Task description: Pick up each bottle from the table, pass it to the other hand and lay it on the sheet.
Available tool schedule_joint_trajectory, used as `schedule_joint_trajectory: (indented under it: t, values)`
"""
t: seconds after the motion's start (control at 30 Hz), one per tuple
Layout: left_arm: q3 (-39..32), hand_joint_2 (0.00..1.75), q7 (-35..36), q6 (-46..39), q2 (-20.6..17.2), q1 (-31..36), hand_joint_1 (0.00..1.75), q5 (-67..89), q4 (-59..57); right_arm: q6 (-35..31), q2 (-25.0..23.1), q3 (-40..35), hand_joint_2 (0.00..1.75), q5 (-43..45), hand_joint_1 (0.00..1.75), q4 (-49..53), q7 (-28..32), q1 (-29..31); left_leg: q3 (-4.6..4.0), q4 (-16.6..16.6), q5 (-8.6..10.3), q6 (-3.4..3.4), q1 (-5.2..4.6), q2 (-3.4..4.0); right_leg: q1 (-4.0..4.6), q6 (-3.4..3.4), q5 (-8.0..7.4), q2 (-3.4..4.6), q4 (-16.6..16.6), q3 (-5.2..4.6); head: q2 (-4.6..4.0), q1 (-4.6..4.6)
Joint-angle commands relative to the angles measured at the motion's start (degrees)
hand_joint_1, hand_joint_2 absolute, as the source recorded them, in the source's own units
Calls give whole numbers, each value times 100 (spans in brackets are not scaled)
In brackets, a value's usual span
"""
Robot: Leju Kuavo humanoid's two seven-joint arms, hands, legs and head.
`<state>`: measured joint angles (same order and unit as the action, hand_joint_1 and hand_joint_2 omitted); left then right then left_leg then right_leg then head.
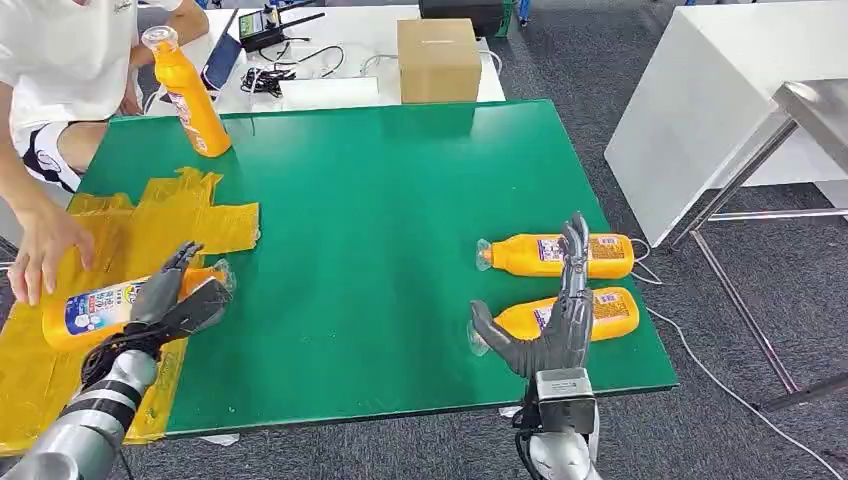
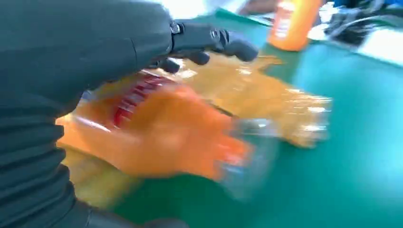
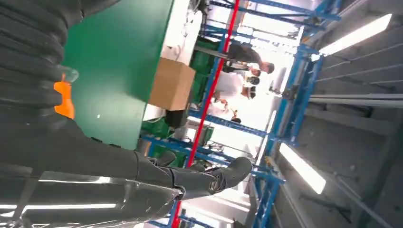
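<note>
Open over a lying bottle (image 1: 100, 310) on the yellow sheet (image 1: 195, 225), the left hand (image 1: 175, 300) is at its neck end. Right hand (image 1: 555, 325) is released, fingers spread, raised over two bottles (image 1: 555, 255) lying on the green table (image 1: 380, 200) w/ caps left. A person's hand (image 1: 40, 250) hovers over the sheet; farther back, an upright bottle (image 1: 190, 95) & cardboard box (image 1: 438, 60).
</note>
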<state>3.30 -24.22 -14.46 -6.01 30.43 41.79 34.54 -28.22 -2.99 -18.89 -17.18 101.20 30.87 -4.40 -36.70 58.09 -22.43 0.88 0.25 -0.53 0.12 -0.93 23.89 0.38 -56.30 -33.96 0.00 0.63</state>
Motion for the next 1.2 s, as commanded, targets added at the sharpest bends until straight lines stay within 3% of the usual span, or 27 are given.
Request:
schedule_joint_trajectory:
  t: [0.03, 0.1, 0.17, 0.2, 0.47, 0.6, 0.77, 0.9, 1.2]
  values:
    - [482, 175, 21, 953, -62, -1207, 0, -1319, 3204, 126, 72, 341, 175, -92, 0, -11, -155, -152, 21, 5, -24, -4, 3, 17, 3, -5, 16, 5, 2, 21, 0, -2]
    - [519, 175, -143, 1213, -90, -1449, 0, -1768, 3626, 199, 219, 341, 175, -464, 0, 1, -329, -135, 5, 1, -21, -4, -2, 21, -2, -5, 10, 12, 1, 0, 0, -2]
    - [481, 175, -343, 1501, -64, -1702, 0, -2157, 3965, 279, 528, 311, 175, -1304, 0, -110, -821, -51, 15, -1, -28, -5, 0, 23, 0, -4, 15, 11, 5, 10, 0, 0]
    - [427, 175, -470, 1715, -21, -1918, 0, -2417, 4252, 503, 882, 253, 175, -2149, 0, -249, -1306, 44, 3, -3, -19, -2, -2, 22, -1, -6, 6, 13, 8, -2, 0, 0]
    - [416, 175, -454, 1733, -17, -2002, 0, -2418, 4365, 557, 908, 374, 175, -2047, 0, -323, -1224, 65, -14, -2, -21, 4, -1, 7, -1, -12, 13, 4, 5, -14, 0, 0]
    - [249, 175, -740, 2108, 191, -2275, 0, -2868, 4798, 1442, 1955, 253, 175, -3189, 0, -482, -2009, 282, -3, -2, -27, 5, -3, 15, -2, -15, 15, 10, 7, -3, 0, 0]
    - [202, 175, -734, 2983, 569, -2485, 0, -4121, 5166, 2742, 3567, 805, 175, -3045, 0, -1082, -1680, 497, -5, 2, -27, 14, -7, -3, -6, -25, 17, -9, 12, 5, 0, 2]
    - [365, 175, -748, 3054, 611, -2356, 0, -4356, 5095, 3377, 4055, 849, 175, -2882, 0, -1432, -1424, 682, -7, 6, -27, 26, -29, -12, -23, -28, 19, -17, 8, 7, 0, 0]
    - [477, 175, -767, 3094, 647, -2240, 0, -4453, 4991, 3614, 4130, 502, 175, -2779, 0, -1885, -1428, 1002, 18, 2, -39, 35, -40, 4, -29, -23, 21, -10, 13, 26, 0, 2]
